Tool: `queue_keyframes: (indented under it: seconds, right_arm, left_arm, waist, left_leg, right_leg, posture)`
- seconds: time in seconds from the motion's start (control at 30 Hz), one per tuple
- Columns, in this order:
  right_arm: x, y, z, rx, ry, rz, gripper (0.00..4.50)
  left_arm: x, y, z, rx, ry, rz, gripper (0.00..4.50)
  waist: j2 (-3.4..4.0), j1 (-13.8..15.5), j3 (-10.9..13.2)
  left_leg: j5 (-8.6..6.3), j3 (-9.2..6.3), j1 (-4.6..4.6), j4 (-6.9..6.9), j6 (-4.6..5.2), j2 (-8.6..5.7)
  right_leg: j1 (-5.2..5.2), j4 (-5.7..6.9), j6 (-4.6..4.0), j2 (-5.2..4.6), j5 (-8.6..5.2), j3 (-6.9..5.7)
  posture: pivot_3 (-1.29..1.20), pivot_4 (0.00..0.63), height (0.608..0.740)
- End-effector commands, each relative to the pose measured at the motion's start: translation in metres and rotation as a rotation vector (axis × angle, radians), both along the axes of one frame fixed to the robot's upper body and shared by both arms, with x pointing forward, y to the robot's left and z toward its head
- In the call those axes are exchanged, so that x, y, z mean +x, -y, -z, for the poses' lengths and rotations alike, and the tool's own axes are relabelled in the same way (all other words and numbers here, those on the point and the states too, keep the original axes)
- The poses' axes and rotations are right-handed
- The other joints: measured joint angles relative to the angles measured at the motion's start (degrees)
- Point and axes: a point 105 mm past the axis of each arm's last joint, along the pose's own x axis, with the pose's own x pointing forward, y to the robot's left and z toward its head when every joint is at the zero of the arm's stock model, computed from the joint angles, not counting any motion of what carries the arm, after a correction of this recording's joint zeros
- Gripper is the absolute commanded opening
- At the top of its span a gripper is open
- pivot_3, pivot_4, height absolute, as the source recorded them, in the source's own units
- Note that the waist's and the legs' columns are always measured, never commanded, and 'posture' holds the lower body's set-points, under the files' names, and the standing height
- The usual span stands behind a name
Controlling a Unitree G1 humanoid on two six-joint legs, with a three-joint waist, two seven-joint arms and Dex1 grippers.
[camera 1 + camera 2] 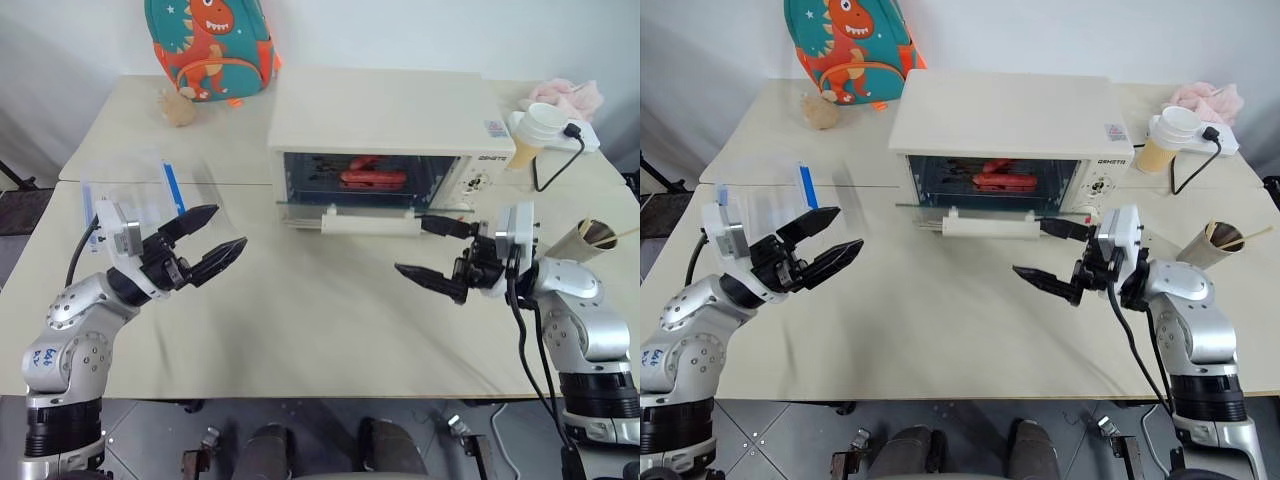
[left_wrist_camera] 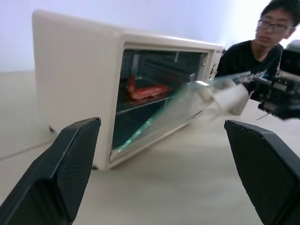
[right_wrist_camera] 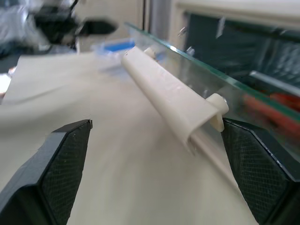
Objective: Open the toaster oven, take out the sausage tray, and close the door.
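I see the toaster oven [image 1: 385, 125] sitting at the far middle of the table [image 1: 300, 320], and its door [image 1: 350, 207] is swung down open, the glass panel slanting up and outward with its cream bar handle [image 1: 371, 222] at the front edge. The sausage tray [image 1: 368, 178] sits inside on the rack, red sausages on it. My right gripper [image 1: 435, 252] hovers just beside the right end of the handle, pointing across toward the left, its 2 fingers spread wide and holding nothing. My left gripper [image 1: 208, 247] hangs over the table well apart from the oven, also released and empty. Behind it lies a clear plastic box [image 1: 135, 195] with blue clips.
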Motion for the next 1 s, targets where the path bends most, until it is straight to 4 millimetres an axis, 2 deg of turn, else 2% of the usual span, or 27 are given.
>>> queue_keyframes:
  seconds: [0.03, 0.13, 0.3, 0.43, 0.53, 0.73, 0.87, 0.97, 1.0]
  right_arm:
    - [-0.015, -0.004, -0.014, -0.02, 0.105, -0.036, 4.49]
    - [-0.017, -0.003, -0.011, -0.025, 0.108, -0.017, 4.5]
    - [-0.017, 0.0, -0.007, -0.036, 0.113, 0.001, 4.5]
    - [-0.016, 0.002, -0.007, -0.042, 0.126, 0.012, 4.5]
    - [-0.015, 0.003, -0.005, -0.05, 0.136, 0.025, 4.5]
    - [-0.014, 0.006, -0.004, -0.047, 0.146, 0.061, 4.5]
    - [-0.016, 0.009, -0.002, -0.044, 0.147, 0.095, 4.5]
    - [-0.02, 0.022, 0.002, -0.051, 0.143, 0.168, 4.5]
    - [-0.023, 0.031, 0.006, -0.059, 0.137, 0.213, 4.5]
  left_arm:
    - [0.002, -0.003, -0.009, 0.011, 0.027, 0.017, 4.31]
    - [0.008, 0.006, -0.01, 0.012, 0.03, 0.065, 3.7]
    - [0.03, 0.017, -0.019, -0.006, 0.069, 0.076, 2.19]
    - [0.056, 0.04, -0.021, 0.01, 0.109, 0.084, 0.91]
    - [0.065, 0.063, -0.016, 0.023, 0.123, 0.148, 0.03]
    - [0.077, 0.087, 0.002, 0.088, 0.109, 0.214, 0.03]
    - [0.076, 0.091, 0.006, 0.077, 0.097, 0.255, 0.03]
    - [0.073, 0.092, 0.008, 0.074, 0.077, 0.295, 0.03]
    - [0.072, 0.092, 0.01, 0.076, 0.068, 0.302, 0.03]
  waist:
    - [0.01, 0.0, 0.0]
    - [0.0, 0.2, 0.0]
    - [0.0, 0.6, 0.0]
    - [0.0, 1.2, 0.0]
    - [0.0, 1.3, 0.0]
    - [-0.01, 1.3, 0.0]
    - [-0.02, 1.3, 0.0]
    - [-0.02, 1.6, 0.0]
    - [-0.02, 1.8, 0.0]
  left_leg:
    - [0.0, 0.0, 0.0, 0.0, 0.0, 0.0]
    - [-0.02, -0.02, -0.01, -0.01, -0.01, -0.02]
    - [-0.01, -0.01, -0.02, 0.0, -0.01, -0.02]
    - [-0.01, 0.04, -0.02, 0.01, -0.01, -0.04]
    - [-0.01, 0.06, -0.02, 0.01, 0.0, -0.04]
    - [-0.02, 0.06, -0.04, -0.03, 0.0, -0.03]
    - [-0.02, 0.07, -0.05, 0.02, 0.01, -0.04]
    - [-0.02, 0.03, -0.06, 0.05, 0.01, -0.03]
    - [-0.02, 0.02, -0.06, 0.05, 0.02, -0.04]
  right_leg:
    - [0.0, -0.01, 0.0, 0.0, 0.0, 0.0]
    - [0.0, -0.01, 0.0, 0.0, 0.0, 0.0]
    - [0.01, -0.03, 0.0, 0.01, 0.0, -0.02]
    - [0.01, -0.04, 0.0, 0.03, 0.0, -0.02]
    - [0.01, -0.07, 0.0, 0.04, 0.0, -0.02]
    - [-0.01, -0.07, 0.01, 0.05, 0.0, -0.11]
    - [0.0, -0.07, 0.01, 0.05, 0.0, -0.12]
    - [0.02, -0.06, 0.01, 0.05, 0.0, -0.13]
    - [0.03, -0.06, 0.01, 0.04, 0.0, -0.14]
  posture:
    - [0.0, 0.15, 0.74]
    - [0.0, 0.15, 0.74]
    - [0.0, 0.15, 0.74]
    - [0.0, 0.15, 0.74]
    - [0.0, 0.15, 0.74]
    - [0.0, 0.15, 0.74]
    - [0.0, 0.15, 0.74]
    - [0.0, 0.15, 0.74]
    - [0.0, 0.15, 0.74]
